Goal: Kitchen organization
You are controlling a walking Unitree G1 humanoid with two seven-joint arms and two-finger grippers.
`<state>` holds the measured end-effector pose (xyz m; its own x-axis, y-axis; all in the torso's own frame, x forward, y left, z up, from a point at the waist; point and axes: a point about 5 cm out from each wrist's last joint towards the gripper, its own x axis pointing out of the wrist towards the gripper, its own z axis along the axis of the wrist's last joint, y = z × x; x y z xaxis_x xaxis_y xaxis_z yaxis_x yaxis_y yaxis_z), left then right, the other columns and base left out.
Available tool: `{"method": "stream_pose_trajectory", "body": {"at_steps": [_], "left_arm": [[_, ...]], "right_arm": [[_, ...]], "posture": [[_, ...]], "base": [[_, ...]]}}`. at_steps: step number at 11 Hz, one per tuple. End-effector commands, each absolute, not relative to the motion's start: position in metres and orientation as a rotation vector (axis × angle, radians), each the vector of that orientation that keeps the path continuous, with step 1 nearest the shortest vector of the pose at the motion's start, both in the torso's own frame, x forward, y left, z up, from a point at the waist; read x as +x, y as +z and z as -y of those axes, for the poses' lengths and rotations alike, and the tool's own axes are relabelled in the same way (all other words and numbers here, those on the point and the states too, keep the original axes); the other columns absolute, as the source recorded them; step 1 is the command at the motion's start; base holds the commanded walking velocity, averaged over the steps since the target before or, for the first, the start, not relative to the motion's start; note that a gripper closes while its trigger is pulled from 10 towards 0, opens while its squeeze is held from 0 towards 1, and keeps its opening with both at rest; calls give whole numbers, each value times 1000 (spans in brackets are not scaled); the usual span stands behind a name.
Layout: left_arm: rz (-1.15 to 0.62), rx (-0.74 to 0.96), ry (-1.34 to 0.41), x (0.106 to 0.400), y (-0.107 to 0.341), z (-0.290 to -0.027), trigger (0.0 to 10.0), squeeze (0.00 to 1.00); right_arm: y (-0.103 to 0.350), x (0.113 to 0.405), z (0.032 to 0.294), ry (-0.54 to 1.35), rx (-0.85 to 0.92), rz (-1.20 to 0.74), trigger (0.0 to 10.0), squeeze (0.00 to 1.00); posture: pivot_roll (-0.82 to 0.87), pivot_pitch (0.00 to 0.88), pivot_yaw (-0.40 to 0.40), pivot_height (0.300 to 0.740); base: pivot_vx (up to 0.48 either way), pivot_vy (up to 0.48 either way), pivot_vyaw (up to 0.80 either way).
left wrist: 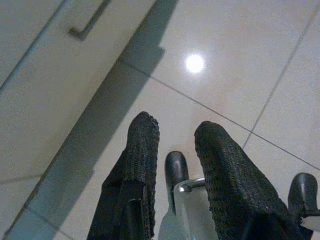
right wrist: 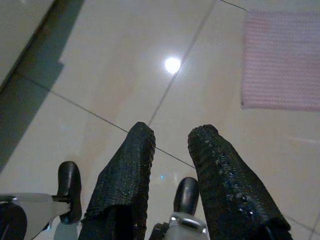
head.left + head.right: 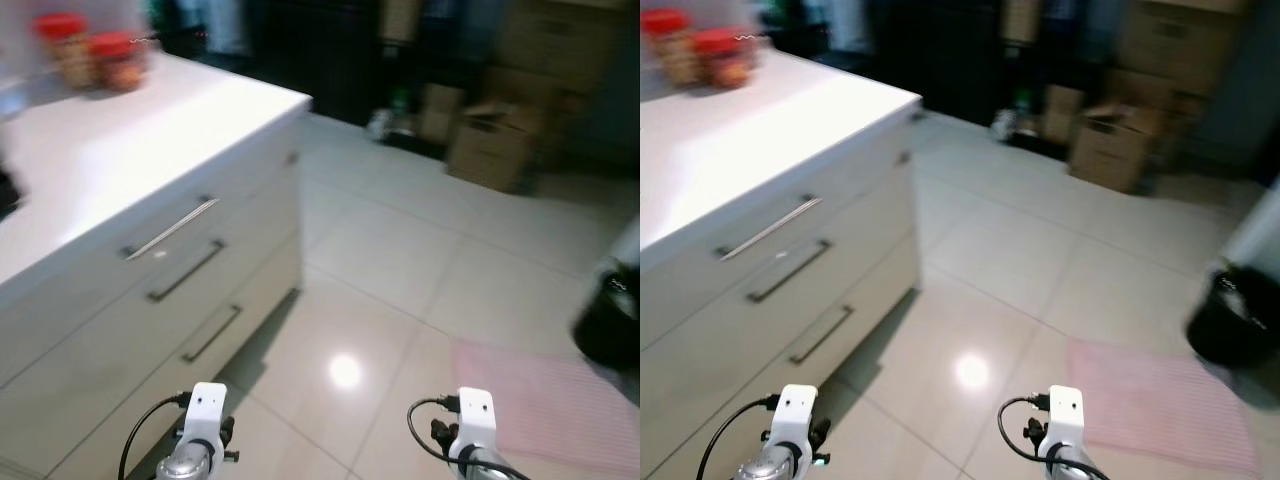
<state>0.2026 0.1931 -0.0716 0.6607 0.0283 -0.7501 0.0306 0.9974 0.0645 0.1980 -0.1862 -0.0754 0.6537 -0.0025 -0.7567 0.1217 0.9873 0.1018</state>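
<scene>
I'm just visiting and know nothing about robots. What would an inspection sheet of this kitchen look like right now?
Surface: white counter over three drawers, all shut.
Job's things: two red-lidded jars at the counter's far end, blurred.
Clutter: cardboard boxes by the far wall; black bin; pink mat on the tiled floor.
Grippers: left gripper and right gripper hang idle over the floor, fingers slightly apart, holding nothing.
Cables: black cable looped at each wrist.
Surroundings: dim far wall, picture blurred.

white counter (image 3: pixel 120 150) left, two red-lidded jars (image 3: pixel 95 50) at far end, tiled floor (image 3: pixel 400 250), pink mat (image 3: pixel 550 395) near right, cardboard boxes (image 3: pixel 500 140) far
</scene>
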Motion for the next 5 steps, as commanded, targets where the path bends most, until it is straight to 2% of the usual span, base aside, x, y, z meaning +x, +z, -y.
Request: {"method": "stream_pose_trajectory", "body": {"at_steps": [1,5], "left_arm": [[-846,70,6,202,-71,-195,10000,0],[-847,79,1,202,-71,-195,10000,0]], "right_arm": [[-75,199,185,-57,141,-858,10000,0],[-76,198,183,-51,141,-860,10000,0]], "posture": [[118,0,15,740],[116,0,20,740]], "base": [[0,0,800],[0,0,800]]}}
